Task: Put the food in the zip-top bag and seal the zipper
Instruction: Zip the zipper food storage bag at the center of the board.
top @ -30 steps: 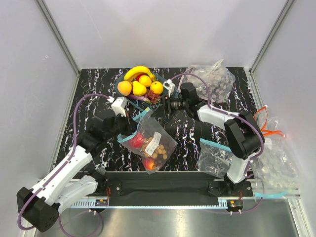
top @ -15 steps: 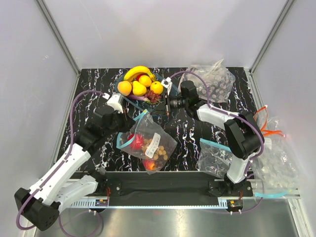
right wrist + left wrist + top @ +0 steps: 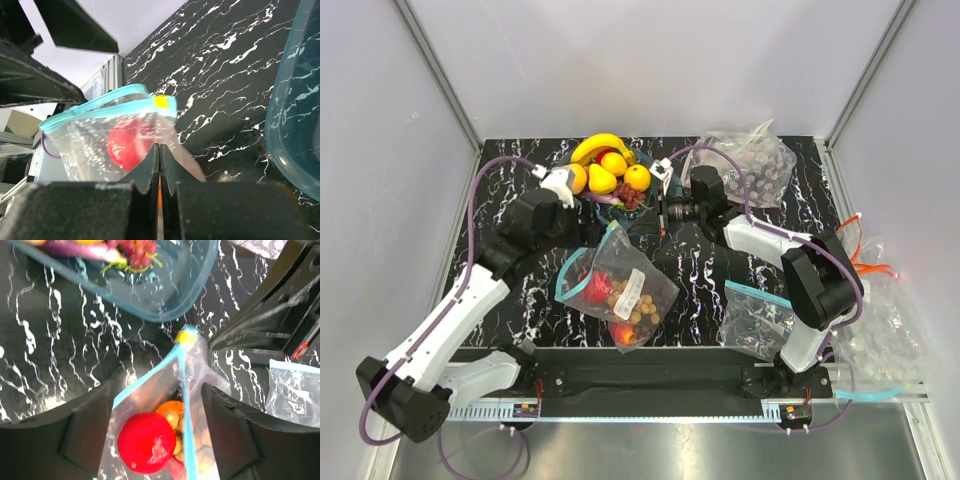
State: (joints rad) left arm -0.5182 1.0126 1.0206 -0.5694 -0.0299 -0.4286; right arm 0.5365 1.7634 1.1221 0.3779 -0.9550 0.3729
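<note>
The zip-top bag (image 3: 630, 290) lies near the table's middle with its mouth gaping toward the bowl. Inside are a red apple (image 3: 147, 442), an orange (image 3: 172, 410) and tan nuts. Its teal zipper (image 3: 186, 390) ends at a yellow slider (image 3: 161, 101). My left gripper (image 3: 156, 390) hangs open above the mouth, one finger on each side, touching nothing. My right gripper (image 3: 160, 147) is shut, and the bag's plastic near the slider corner seems pinched in it. More food sits in the bowl (image 3: 165, 300): a banana (image 3: 600, 145), yellow fruits and grapes (image 3: 628, 195).
A wrinkled clear bag (image 3: 745, 165) of purple pieces stands at the back right. Another clear bag (image 3: 755, 320) lies by the right arm's base. A third one (image 3: 880, 330) lies off the table's right edge. The bowl is just beyond the bag's mouth.
My right gripper closed at the bag's slider corner. My left gripper then opened, let go of the bag's mouth and rose back toward the bowl.
</note>
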